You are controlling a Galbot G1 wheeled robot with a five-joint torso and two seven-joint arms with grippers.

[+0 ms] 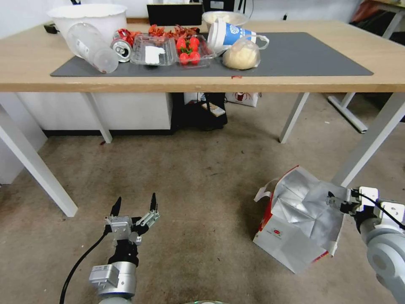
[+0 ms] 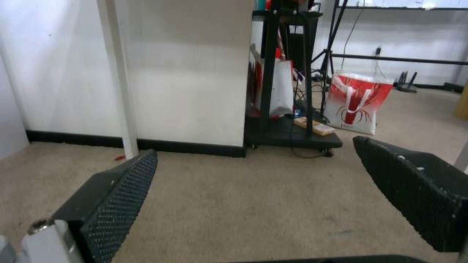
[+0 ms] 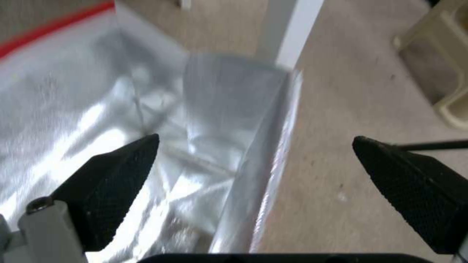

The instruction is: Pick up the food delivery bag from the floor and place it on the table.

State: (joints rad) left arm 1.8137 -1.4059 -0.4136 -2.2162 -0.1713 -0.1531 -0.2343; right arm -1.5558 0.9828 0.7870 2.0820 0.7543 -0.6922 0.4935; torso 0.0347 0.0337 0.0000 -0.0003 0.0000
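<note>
Head view, near field: left claw (image 1: 135, 202) at 7 o'clock, hovering low over bare carpet, fingers spread wide, nothing between them. Idle.

Right claw (image 1: 333, 198) at 4 o'clock, at the right-side rim of the food delivery bag (image 1: 295, 219). The right wrist view shows its fingers (image 3: 117, 171) apart, straddling the foil-lined side wall: one finger over the silver lining, the other outside over the carpet. No contact confirmed yet.

Bag position: on the floor at 4 to 5 o'clock, tilted, mouth gaping upward, foil lining crumpled, red trim and round logo on the face toward the robot, one white handle (image 1: 263, 193) flopped out at the bag's 9 o'clock side. It sits just beside a white leg of the worktop (image 1: 295, 86).

Far field, 12 o'clock: the worktop carries a grey mat (image 1: 312, 57) with cups, a can and food trays clustered at its left and middle; right third is bare.

Step in hand, by my reading: approach to grasp, bag not lifted. Next move calls for closing on the wall or rim, and a lift clearing the leg and worktop edge. Thin wall may buckle.
</note>
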